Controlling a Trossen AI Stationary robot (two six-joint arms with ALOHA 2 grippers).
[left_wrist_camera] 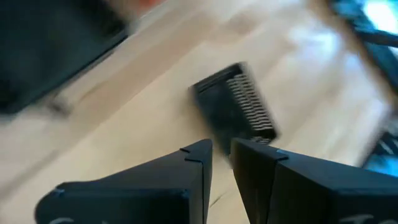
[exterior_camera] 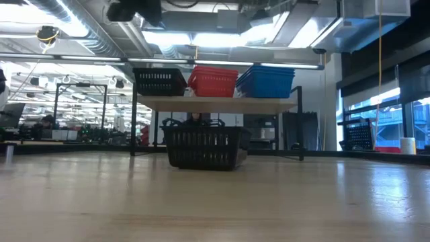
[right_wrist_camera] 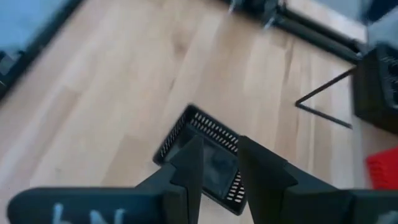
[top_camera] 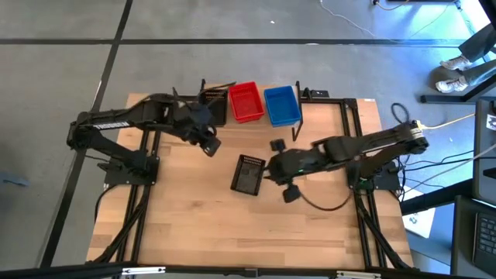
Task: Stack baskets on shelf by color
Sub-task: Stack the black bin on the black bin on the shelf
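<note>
A black basket stands on its base on the tabletop, near the middle. On the shelf at the far edge sit a black basket, a red one and a blue one, side by side. My right gripper hovers open above the right end of the table's black basket, touching nothing. My left gripper is between the shelf and that basket, open by a narrow gap and empty.
Bare wooden tabletop stretches along the near side and to the left. Black frame rails run along both table sides, and cables lie by the right arm's base. A person's shoes show on the floor far right.
</note>
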